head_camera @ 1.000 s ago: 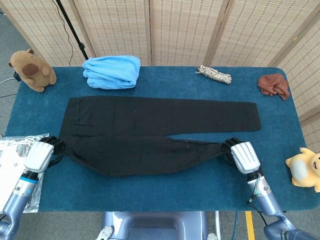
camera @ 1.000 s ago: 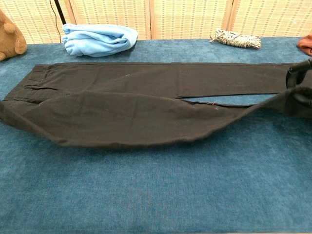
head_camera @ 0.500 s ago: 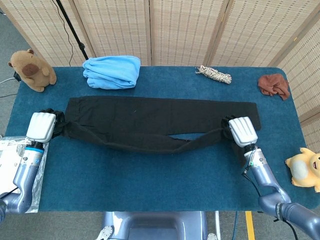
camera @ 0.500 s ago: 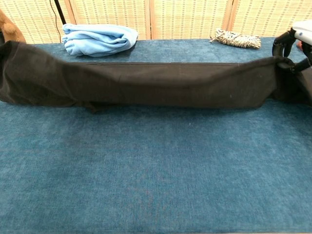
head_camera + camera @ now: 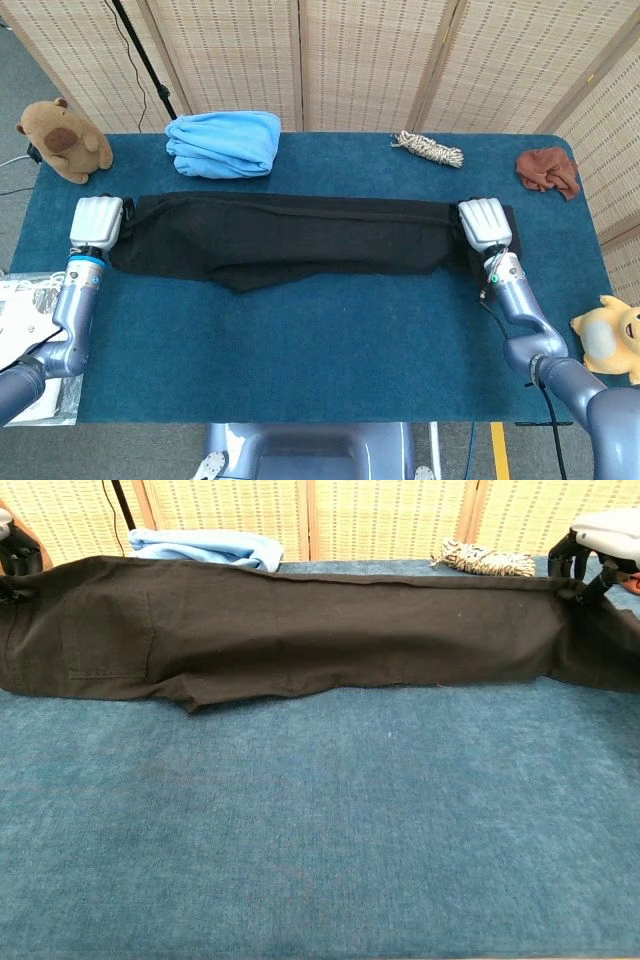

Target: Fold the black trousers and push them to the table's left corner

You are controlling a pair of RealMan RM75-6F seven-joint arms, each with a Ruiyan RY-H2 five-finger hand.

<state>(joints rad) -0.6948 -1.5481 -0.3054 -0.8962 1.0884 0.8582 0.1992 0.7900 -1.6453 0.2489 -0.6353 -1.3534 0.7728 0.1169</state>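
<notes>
The black trousers [image 5: 290, 240] [image 5: 300, 630] stretch across the middle of the blue table [image 5: 320, 350], one leg carried over the other and held up off the cloth. My left hand [image 5: 96, 222] [image 5: 12, 550] grips the waist end at the left. My right hand [image 5: 485, 224] [image 5: 595, 545] grips the leg hem at the right. In the chest view the lifted cloth hangs like a curtain, with a back pocket showing at its left, and hides the leg lying behind it.
A folded light-blue cloth [image 5: 224, 143] lies behind the trousers at the back left. A brown plush [image 5: 62, 140] sits at the back left corner, a rope bundle [image 5: 428, 149] and a brown rag [image 5: 548, 170] at the back right, a yellow plush [image 5: 610, 338] at the right edge. White papers [image 5: 22, 340] lie at the front left.
Both hands have carried the near trouser leg away from me, from the front of the table up and over the far leg. The cloth now hangs taut between them.
</notes>
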